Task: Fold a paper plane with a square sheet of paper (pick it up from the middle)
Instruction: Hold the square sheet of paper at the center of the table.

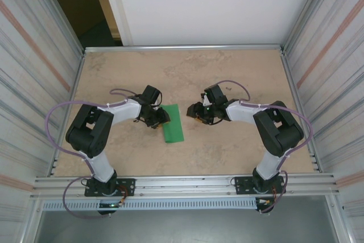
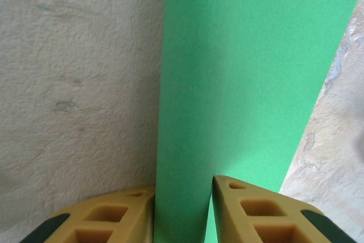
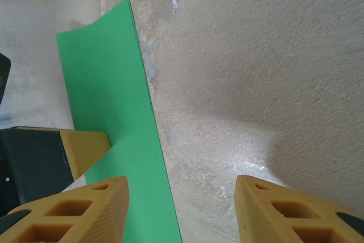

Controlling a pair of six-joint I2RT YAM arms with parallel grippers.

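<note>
Yellow fingers [image 2: 102, 223] of the left gripper [image 2: 183, 200] sit at the bottom of the left wrist view, part open with the green sheet of paper [image 2: 244, 72] showing in the gap between them, and the jaws are not yet closed on the paper. From there the sheet runs up and away as a long smooth band, its left part shaded a little darker, over the mottled beige table [image 2: 74, 83]. In the right wrist view the right gripper [image 3: 182, 194] has its two yellow fingers [image 3: 296, 214] standing well apart with bare table between them and nothing held. The sheet's long right edge passes just beside the inner side of its left finger, and the far corner of the paper lifts slightly off the surface. One yellow-tipped finger [image 3: 85, 146] of the left gripper touches the paper's opposite edge there. From above, the sheet [image 1: 173, 124] shows as a narrow upright green strip near the middle of the table [image 1: 227, 72]. The left gripper [image 1: 161, 119] is at its left edge and the right gripper [image 1: 195, 112] just beside its right edge.
</note>
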